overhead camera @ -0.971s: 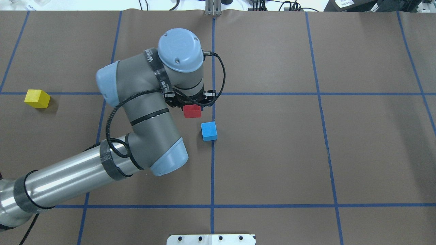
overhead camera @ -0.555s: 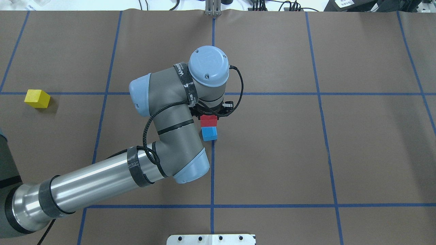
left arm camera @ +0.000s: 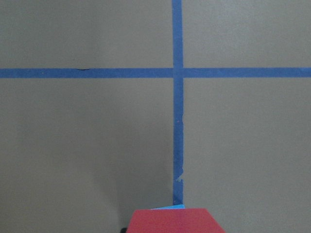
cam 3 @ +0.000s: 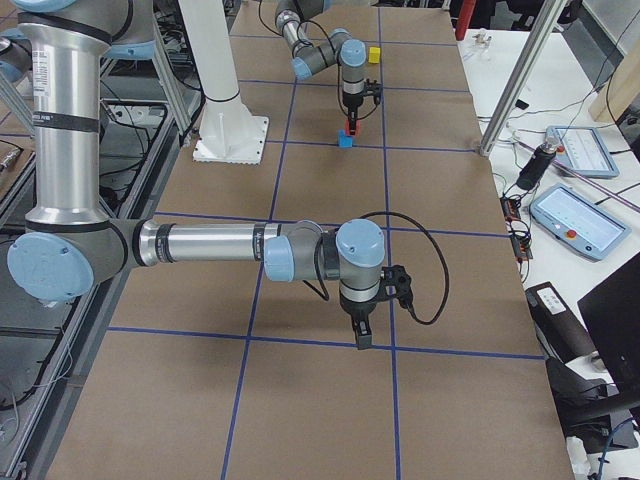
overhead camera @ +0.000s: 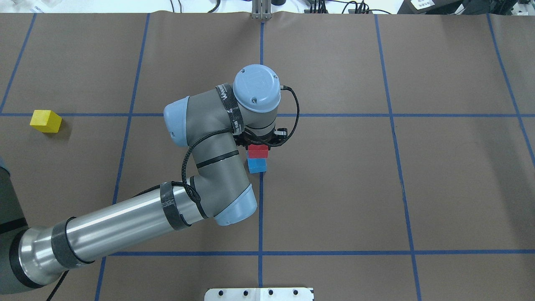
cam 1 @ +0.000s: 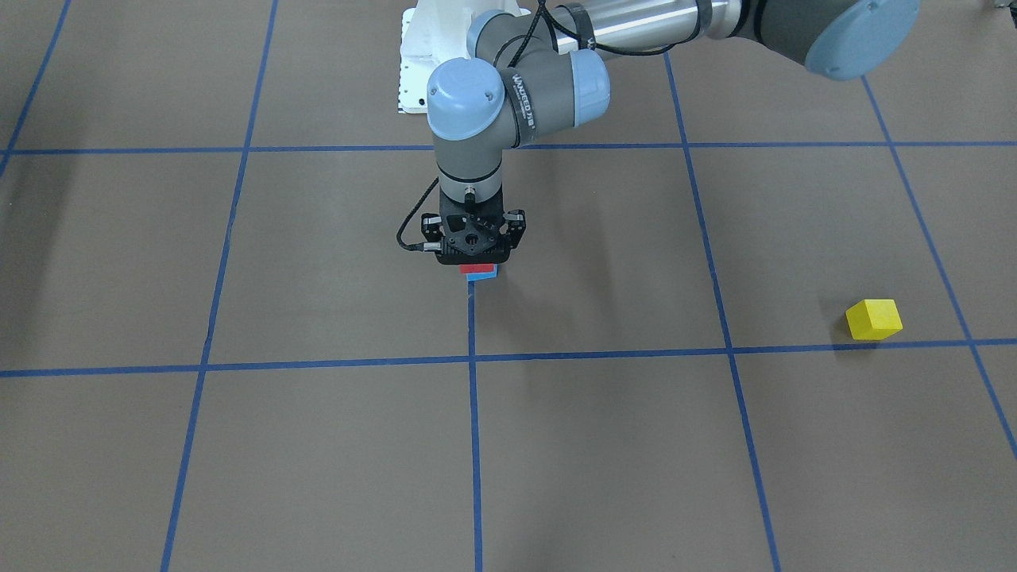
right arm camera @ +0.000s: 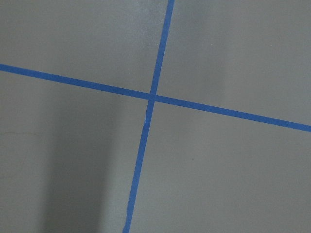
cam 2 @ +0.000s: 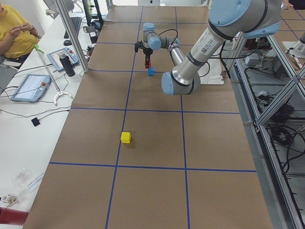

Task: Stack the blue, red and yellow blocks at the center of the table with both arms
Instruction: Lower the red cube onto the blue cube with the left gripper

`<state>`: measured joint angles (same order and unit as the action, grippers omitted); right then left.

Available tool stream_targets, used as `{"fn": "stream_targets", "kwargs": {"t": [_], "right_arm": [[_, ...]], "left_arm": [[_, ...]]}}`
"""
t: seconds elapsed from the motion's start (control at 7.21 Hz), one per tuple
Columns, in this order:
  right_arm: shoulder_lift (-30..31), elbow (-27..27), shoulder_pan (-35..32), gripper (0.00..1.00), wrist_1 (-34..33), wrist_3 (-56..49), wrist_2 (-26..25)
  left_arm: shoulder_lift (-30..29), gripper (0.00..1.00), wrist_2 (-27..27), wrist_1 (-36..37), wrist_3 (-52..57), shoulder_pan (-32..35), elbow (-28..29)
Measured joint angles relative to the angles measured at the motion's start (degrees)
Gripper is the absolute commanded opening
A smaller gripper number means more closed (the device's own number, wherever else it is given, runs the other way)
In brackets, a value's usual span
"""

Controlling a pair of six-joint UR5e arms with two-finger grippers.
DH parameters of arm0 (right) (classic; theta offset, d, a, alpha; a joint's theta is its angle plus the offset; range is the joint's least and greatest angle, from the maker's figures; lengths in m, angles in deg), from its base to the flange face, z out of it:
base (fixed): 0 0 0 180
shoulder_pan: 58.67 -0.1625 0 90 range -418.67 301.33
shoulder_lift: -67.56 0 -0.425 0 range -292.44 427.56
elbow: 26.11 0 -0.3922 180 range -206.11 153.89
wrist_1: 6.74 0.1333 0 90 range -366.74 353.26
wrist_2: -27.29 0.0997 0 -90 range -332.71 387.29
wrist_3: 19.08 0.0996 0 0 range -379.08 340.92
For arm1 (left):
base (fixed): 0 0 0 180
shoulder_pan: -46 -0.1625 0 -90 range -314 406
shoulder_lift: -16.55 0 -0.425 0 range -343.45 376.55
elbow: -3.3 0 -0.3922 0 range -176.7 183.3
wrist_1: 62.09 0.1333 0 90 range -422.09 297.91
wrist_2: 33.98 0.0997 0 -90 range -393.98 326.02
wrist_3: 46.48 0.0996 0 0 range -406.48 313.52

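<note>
My left gripper (overhead camera: 258,146) is shut on the red block (overhead camera: 257,151) and holds it right over the blue block (overhead camera: 257,165) near the table's centre tape crossing. In the front-facing view the red block (cam 1: 470,268) sits just above the blue block (cam 1: 483,276) under the gripper (cam 1: 474,258); I cannot tell if they touch. The left wrist view shows the red block (left arm camera: 176,221) with a sliver of blue (left arm camera: 170,208) behind it. The yellow block (overhead camera: 45,121) lies alone at the far left. My right gripper (cam 3: 360,335) shows only in the exterior right view, empty above the table, so I cannot tell if it is open or shut.
The white robot base plate (overhead camera: 259,294) is at the table's near edge. Blue tape lines (overhead camera: 261,209) divide the brown table cover. A side bench with tablets (cam 2: 29,87) and a seated operator (cam 2: 14,28) runs along the far side.
My left arm has carried the red block to the right, from beside the blue block to directly over it. The blue and yellow blocks have not moved.
</note>
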<state>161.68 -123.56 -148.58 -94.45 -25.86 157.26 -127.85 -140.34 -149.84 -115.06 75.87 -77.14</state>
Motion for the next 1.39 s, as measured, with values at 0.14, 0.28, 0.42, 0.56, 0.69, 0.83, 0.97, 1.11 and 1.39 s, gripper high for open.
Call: {"fn": "stream_targets", "kwargs": {"t": [0.14,0.28,0.42,0.56,0.69,0.83,0.97,1.11,1.39], "right_arm": [[-0.07,-0.01,0.00,1.00,0.00,0.01,0.01],[-0.12,0.03,0.00,1.00,0.00,0.01,0.01],[-0.14,0.08,0.00,1.00,0.00,0.01,0.01],[-0.15,0.12,0.00,1.00,0.00,0.01,0.03],[-0.09,0.14,0.00,1.00,-0.02,0.01,0.07],[-0.06,0.15,0.00,1.00,-0.06,0.01,0.09],[-0.04,0.15,0.00,1.00,-0.08,0.01,0.10],[-0.02,0.15,0.00,1.00,-0.08,0.01,0.10],[-0.13,0.15,0.00,1.00,-0.11,0.01,0.04]], "left_arm": [[0.45,0.27,-0.07,0.25,-0.15,0.00,-0.56],[0.99,0.38,-0.12,0.36,-0.35,0.00,-1.22],[1.32,0.49,-0.15,0.38,-0.62,-0.07,-1.60],[1.43,0.56,-0.16,0.39,-1.23,-0.28,-1.75],[1.44,0.59,-0.16,0.39,-2.01,-0.68,-1.82],[1.44,0.62,-0.15,0.37,-2.48,-1.11,-1.87],[1.44,0.62,-0.11,0.33,-2.76,-1.57,-1.90],[1.44,0.62,-0.09,0.31,-2.84,-1.85,-2.02],[1.59,0.62,-0.08,0.30,-2.51,-1.92,-2.59]]}}
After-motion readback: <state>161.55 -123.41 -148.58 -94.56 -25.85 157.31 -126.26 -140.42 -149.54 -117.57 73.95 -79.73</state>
